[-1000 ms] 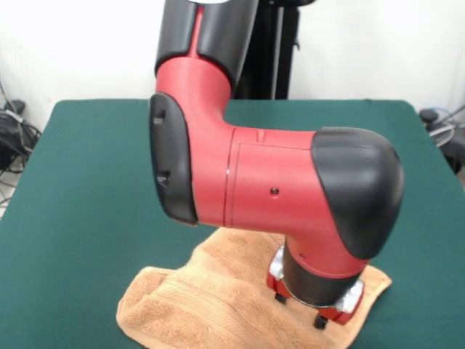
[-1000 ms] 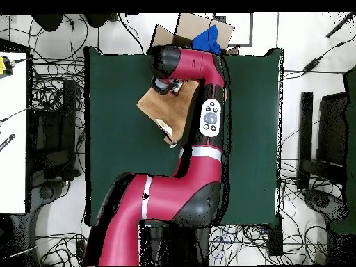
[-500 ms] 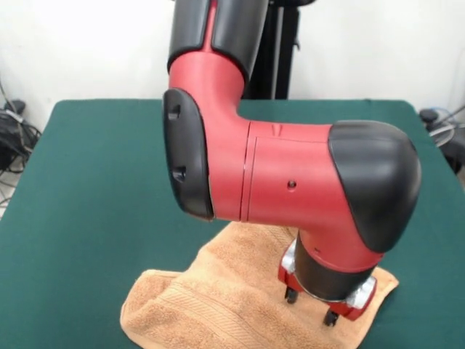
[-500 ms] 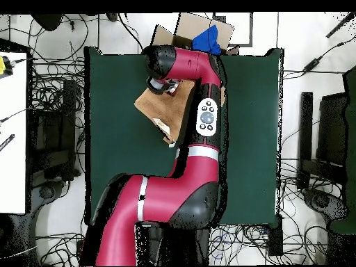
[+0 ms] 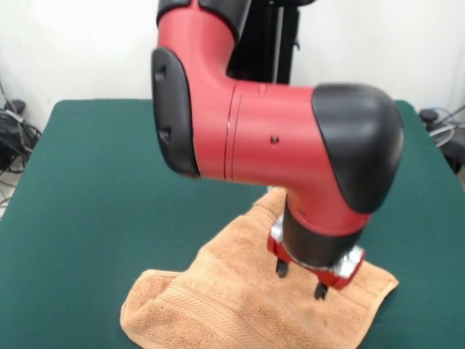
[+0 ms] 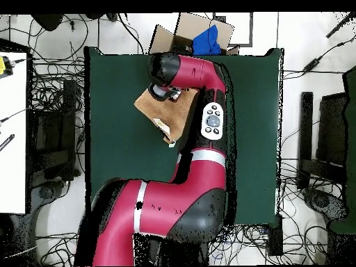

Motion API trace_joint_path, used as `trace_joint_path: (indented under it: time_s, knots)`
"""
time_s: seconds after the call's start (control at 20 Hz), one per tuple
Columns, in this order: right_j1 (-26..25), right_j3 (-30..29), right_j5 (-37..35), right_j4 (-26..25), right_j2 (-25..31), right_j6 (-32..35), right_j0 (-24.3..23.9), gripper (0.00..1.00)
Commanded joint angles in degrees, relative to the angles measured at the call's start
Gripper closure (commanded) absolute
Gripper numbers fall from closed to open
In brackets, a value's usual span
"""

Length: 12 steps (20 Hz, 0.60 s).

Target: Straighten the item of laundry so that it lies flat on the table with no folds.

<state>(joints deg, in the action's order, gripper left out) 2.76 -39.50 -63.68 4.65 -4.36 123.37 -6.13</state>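
Folds remain at one corner of the towel (image 5: 247,298), so I hover my gripper (image 5: 300,280), fingers apart, empty.

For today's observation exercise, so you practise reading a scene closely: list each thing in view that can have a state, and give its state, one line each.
towel: spread on the table, not yet flat, left corner still folded over.
tool: open, fingertips apart, just above the towel, holding nothing.
table: green cloth top, bearing the towel near its front edge.
cardboard box: off the table's far end, open, blue item inside.
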Motion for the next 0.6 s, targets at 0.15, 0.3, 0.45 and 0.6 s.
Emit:
trace_joint_path:
  time_s: [0.15,0.3,0.45,0.6]
  knots:
    - [18.30,-21.58,-2.72,1.50,-0.20,3.36,-1.26,0.00]
    - [23.84,-24.61,-3.85,1.85,0.27,1.26,-1.97,0.00]
    - [27.82,-26.92,-3.75,0.68,-0.10,-0.58,-2.26,0.00]
    - [31.00,-30.09,-3.43,0.92,0.49,-1.54,-3.20,0.00]
